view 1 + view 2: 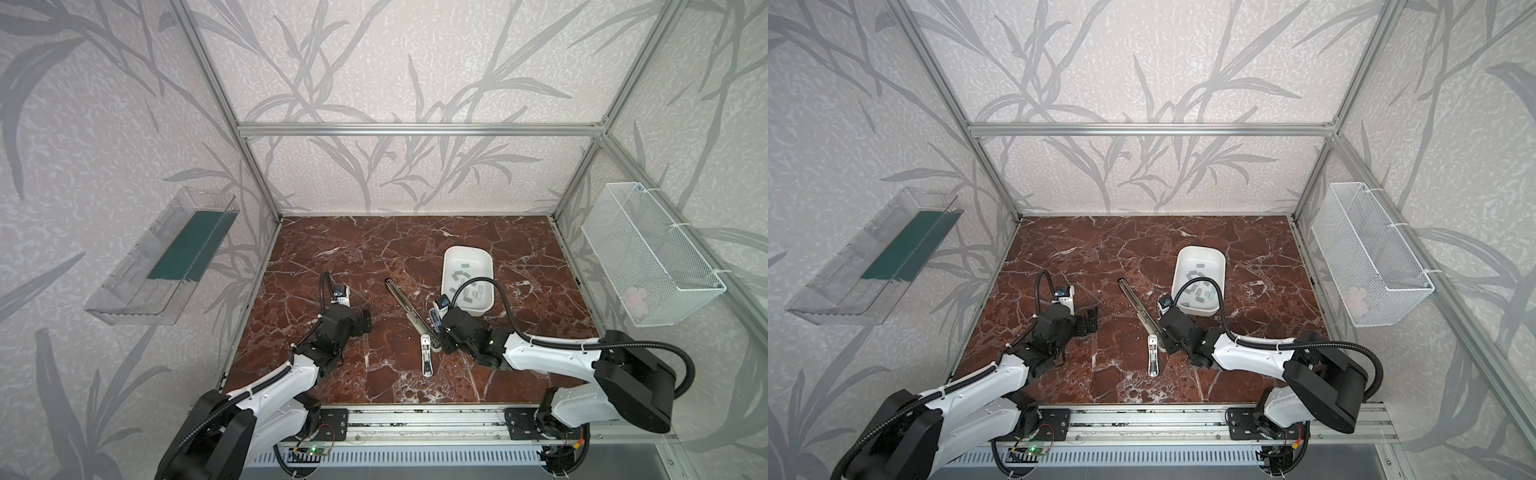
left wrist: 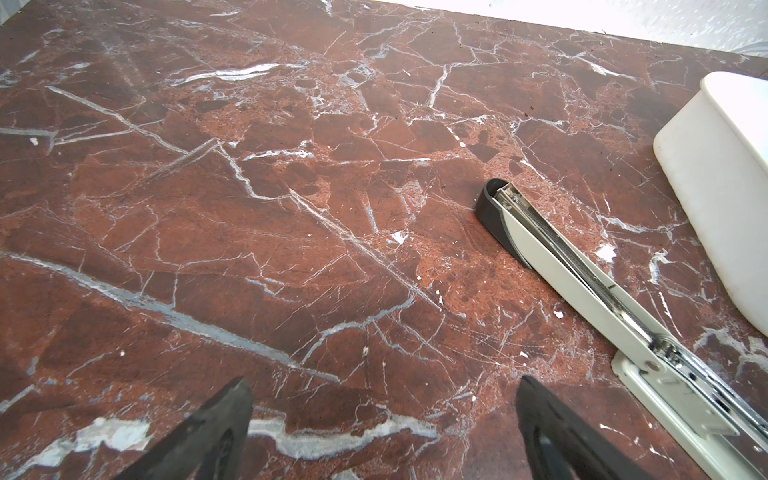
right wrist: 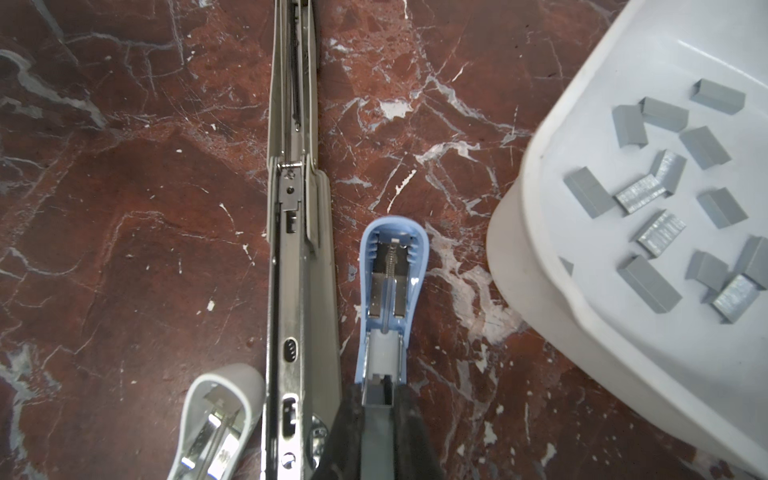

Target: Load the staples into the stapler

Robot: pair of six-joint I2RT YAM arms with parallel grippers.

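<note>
We find the left gripper (image 2: 382,388) spread and empty above the worktop (image 2: 249,208). The long stapler (image 1: 409,309) lies open. The right gripper (image 3: 378,411) pinches the open blue stapler (image 3: 390,266). All staples (image 3: 665,199) lie in the tray (image 3: 540,208); we judge loading not yet begun.

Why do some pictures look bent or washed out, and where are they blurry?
In both top views the wide lens splays the metal frame outward; light is soft. Left wrist view: the wall and white tub glare blank white; the open left gripper is dark. Right wrist view: the staples look crisp, but the right gripper, shut on the blue stapler, blurs near the lens.
</note>
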